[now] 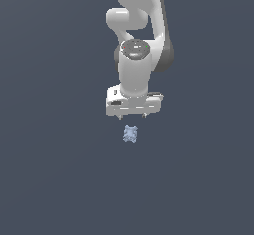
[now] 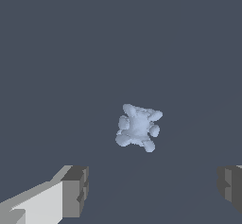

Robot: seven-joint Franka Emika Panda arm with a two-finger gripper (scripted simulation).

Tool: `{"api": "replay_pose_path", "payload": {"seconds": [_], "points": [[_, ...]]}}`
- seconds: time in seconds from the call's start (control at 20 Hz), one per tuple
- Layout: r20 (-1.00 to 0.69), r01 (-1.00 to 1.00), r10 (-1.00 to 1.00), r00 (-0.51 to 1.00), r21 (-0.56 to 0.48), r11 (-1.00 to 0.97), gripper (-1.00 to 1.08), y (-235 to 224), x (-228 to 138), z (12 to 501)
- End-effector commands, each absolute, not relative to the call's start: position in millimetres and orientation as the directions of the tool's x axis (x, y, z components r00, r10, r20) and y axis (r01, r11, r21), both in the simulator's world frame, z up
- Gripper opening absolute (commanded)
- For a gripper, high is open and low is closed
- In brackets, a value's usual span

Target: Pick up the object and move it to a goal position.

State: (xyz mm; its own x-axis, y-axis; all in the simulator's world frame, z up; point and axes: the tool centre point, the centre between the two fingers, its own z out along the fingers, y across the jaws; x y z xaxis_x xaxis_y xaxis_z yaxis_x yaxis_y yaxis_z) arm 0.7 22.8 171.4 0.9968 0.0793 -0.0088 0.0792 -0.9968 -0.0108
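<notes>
Flat even simulator light, dim slate ground, no cast shadows, sharp, glare-free

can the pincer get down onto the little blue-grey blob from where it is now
Probably yes. The pincer hangs open above the blob, its fingers spread wider than the blob, and nothing else shows between them.

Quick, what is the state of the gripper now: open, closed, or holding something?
Gripper: open and holding nothing. In the wrist view its fingers stand wide apart, and the object lies on the floor, clear of them.
</notes>
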Motion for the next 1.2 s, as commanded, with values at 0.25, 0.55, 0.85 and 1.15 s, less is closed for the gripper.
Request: {"api": "replay_pose_path", "payload": {"seconds": [0.25,0.55,0.85,1.15], "points": [[-0.009,0.058,0.058,0.998,-0.011,-0.998,1.0,22,2,163],[-0.006,-0.016,-0.016,1.0,-0.008,-1.0,1.0,21,6,137],[-0.002,-0.105,-0.105,0.994,-0.003,-0.994,1.0,18,8,104],[0.0,-0.141,-0.141,0.99,0.0,-0.99,1.0,17,9,91]]}}
